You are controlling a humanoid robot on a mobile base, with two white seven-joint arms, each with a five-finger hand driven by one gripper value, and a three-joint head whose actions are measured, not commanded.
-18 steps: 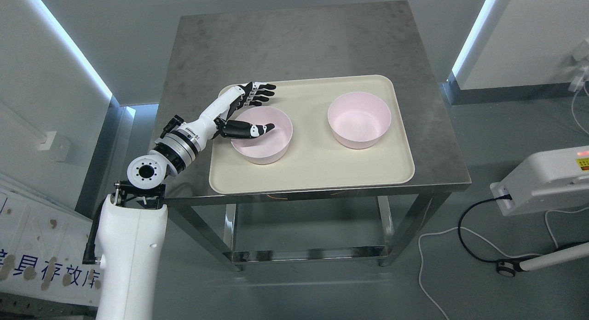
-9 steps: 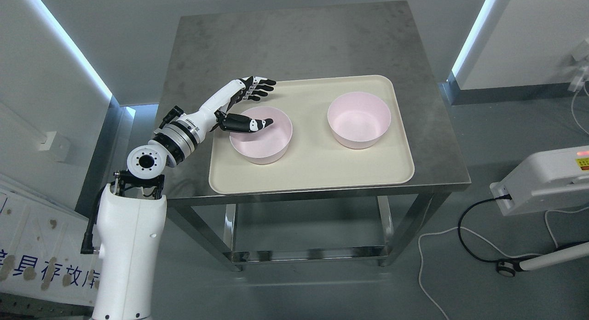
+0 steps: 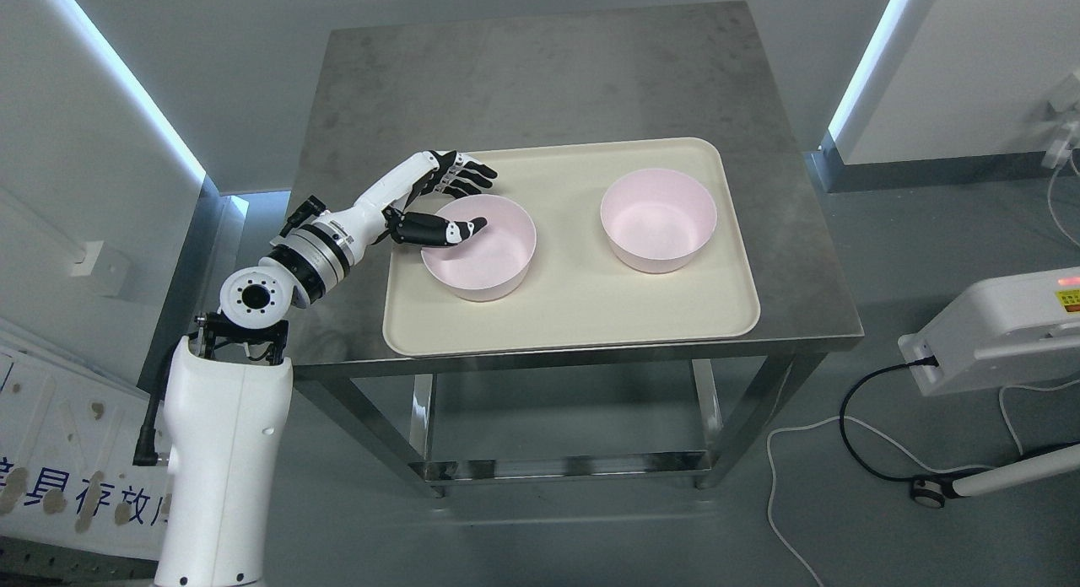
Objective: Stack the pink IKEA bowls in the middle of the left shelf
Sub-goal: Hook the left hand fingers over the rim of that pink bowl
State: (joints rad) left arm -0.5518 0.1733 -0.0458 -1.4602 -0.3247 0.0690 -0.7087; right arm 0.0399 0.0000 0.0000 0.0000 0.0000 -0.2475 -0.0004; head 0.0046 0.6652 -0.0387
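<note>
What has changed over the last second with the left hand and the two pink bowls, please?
The left hand has drawn back toward the picture's left, and its thumb now reaches less far over the left pink bowl. Its fingers remain spread over the bowl's far-left rim, with no closed grasp. Both that bowl and the right pink bowl stayed in place on the cream tray.

Down by my left arm, a white board [image 3: 51, 477] carries blue Chinese characters, partly cut off, too broken to read. A yellow label [image 3: 1067, 300] on the white machine is too small.
</note>
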